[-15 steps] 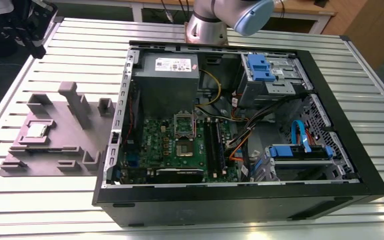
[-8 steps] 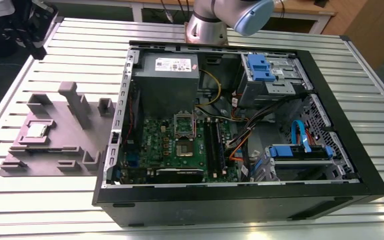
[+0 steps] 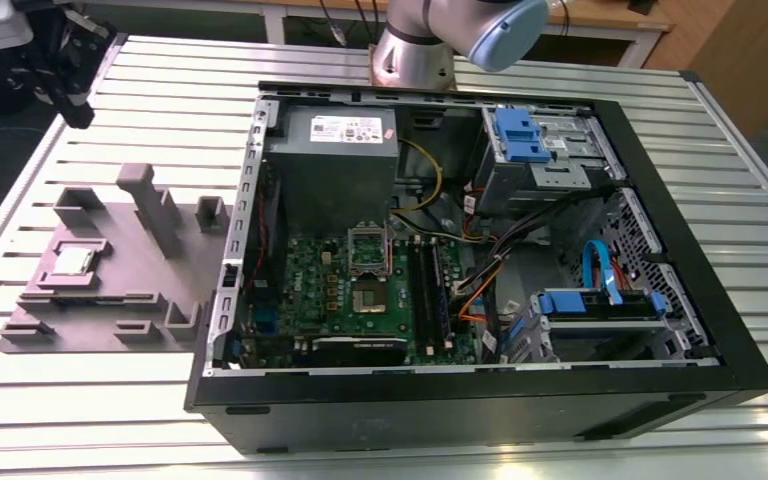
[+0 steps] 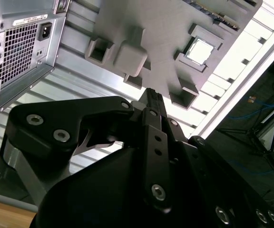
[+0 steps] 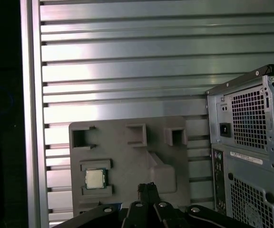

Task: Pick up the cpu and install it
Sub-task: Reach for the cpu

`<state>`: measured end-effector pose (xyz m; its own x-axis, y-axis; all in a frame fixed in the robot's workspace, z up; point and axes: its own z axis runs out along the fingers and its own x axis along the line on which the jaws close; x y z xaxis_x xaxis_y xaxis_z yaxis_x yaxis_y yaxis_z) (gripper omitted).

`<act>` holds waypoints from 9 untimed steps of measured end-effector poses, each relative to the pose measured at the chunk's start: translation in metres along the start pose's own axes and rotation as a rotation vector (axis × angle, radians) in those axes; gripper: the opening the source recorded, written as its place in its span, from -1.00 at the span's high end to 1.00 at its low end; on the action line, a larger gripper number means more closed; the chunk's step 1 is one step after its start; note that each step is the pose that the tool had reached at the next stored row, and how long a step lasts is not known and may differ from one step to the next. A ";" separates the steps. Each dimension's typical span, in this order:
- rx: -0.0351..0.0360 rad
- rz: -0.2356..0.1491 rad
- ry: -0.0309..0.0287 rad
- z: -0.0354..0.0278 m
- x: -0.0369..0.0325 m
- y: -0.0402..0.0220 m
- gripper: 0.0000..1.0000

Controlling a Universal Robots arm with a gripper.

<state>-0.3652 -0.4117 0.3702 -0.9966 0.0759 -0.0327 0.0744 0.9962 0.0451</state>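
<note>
The cpu (image 3: 75,262) is a small silvery square chip lying flat in a recess of the grey fixture plate (image 3: 117,310), which sits on the table at the exterior view's left of the open computer case (image 3: 704,330). Both wrist views show the cpu (image 4: 200,51) (image 5: 94,178) from high above. My gripper (image 5: 147,186) (image 4: 154,95) hangs well above the plate, off to one side of the cpu, its black fingers shut together on nothing. Inside the case, the metal socket frame (image 3: 368,268) sits on the green motherboard (image 3: 307,290).
Upright grey posts (image 3: 141,195) rise from the fixture plate near the cpu. The case holds a grey power-supply box (image 3: 337,150), black memory slots (image 3: 427,290), loose cables (image 3: 491,250) and blue drive brackets (image 3: 523,135). Everything rests on a slatted metal table (image 3: 77,420).
</note>
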 end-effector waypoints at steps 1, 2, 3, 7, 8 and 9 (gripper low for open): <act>0.0000 0.000 -0.0001 0.0009 0.0003 -0.0001 0.80; 0.0000 0.000 0.0000 0.0012 0.0006 -0.0002 0.80; 0.0000 0.000 0.0000 0.0012 0.0006 -0.0002 0.80; 0.0000 0.000 0.0000 0.0012 0.0006 -0.0002 0.80; 0.0000 0.000 0.0000 0.0012 0.0006 -0.0002 0.80; -0.0001 0.000 -0.0001 0.0013 0.0006 -0.0002 0.80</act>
<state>-0.3658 -0.4117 0.3689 -0.9966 0.0757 -0.0328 0.0742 0.9962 0.0451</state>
